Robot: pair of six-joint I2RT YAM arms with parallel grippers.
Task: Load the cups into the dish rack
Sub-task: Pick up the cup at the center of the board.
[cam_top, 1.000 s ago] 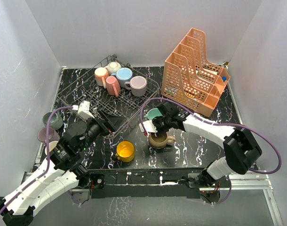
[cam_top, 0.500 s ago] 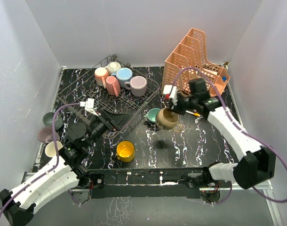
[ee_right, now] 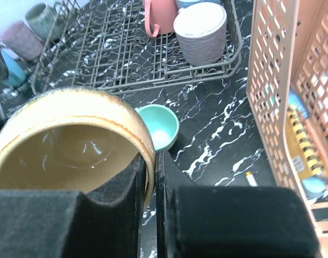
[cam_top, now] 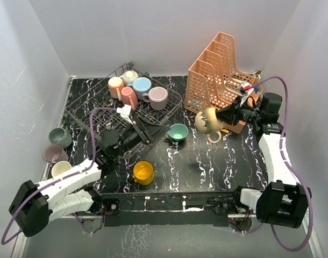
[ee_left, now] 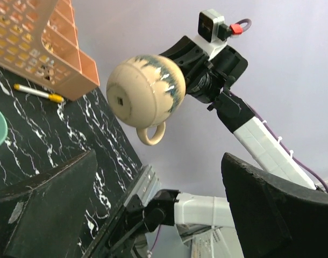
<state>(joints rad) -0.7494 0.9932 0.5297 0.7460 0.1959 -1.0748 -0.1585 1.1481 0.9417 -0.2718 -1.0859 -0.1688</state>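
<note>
Nearest the arm bases, a yellow cup [cam_top: 143,172] was left standing untouched on the bench [cam_top: 207,166]. Just beyond it, the left gripper [cam_top: 142,131] had been carried rightward from over the near edge of the dish rack [cam_top: 91,107] toward the teal cup. Its fingers were spread wide with nothing between them, and it was pointed toward the teal cup [cam_top: 178,131], which stood apart from it on the bench.

The tan cup [cam_top: 208,121], down on the bench beside the teal one a second earlier, had been lifted and swung to the right. It was held clear of the bench, tipped on its side with the handle hanging down. Its rim was pinched by the right gripper [cam_top: 221,116], close in front of the orange organizer [cam_top: 223,75].

Five cups [cam_top: 142,85] were already seated in the rack's far corner. The tan cup had thus been taken away from the rack, so a swing back leftward was judged necessary. The teal cup seemed the left arm's likely pick.
</note>
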